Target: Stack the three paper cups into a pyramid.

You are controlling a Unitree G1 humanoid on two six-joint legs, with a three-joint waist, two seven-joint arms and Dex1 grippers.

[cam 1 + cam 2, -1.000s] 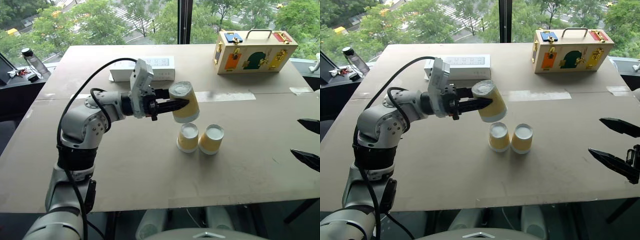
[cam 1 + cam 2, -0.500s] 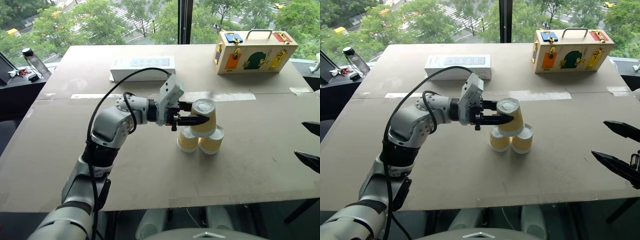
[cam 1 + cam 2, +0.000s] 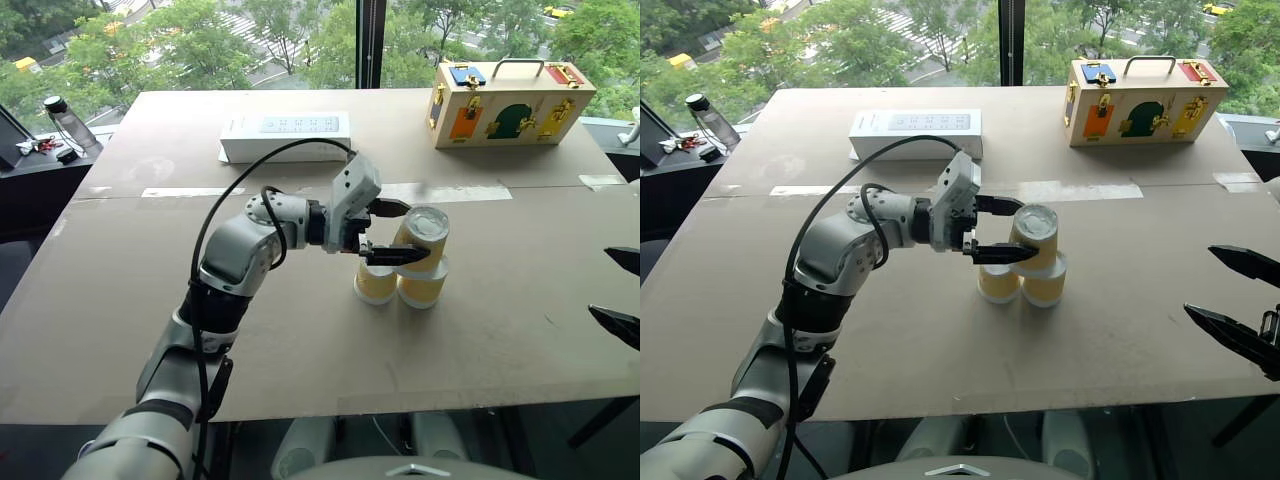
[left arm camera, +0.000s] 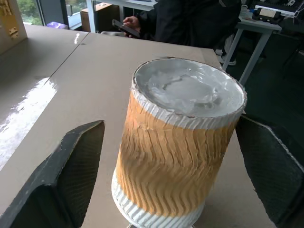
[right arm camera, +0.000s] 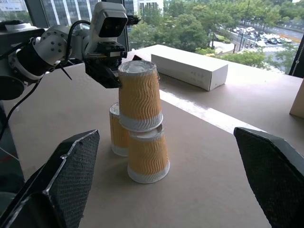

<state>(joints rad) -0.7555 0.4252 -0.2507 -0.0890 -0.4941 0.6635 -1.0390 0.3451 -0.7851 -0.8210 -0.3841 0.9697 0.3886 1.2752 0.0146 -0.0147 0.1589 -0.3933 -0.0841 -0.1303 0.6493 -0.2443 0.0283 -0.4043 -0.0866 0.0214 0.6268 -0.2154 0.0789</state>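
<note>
Top paper cup (image 3: pixel 1034 236) inverted on two base paper cups (image 3: pixel 997 281) (image 3: pixel 1044 283), mid-desk (image 3: pixel 890 330). From right wrist view top cup sits more over right-hand base cup, overlap on left one slight: tip risk.

Left gripper (image 3: pixel 385 231) fingers released, spread either side of top cup, gaps visible in left wrist view. Careless pull-back could clip cup wall, topple pyramid.

Right gripper (image 3: pixel 1232 295) fingers released, empty, well apart at desk's right edge; sweep inward could strike stack.
</note>
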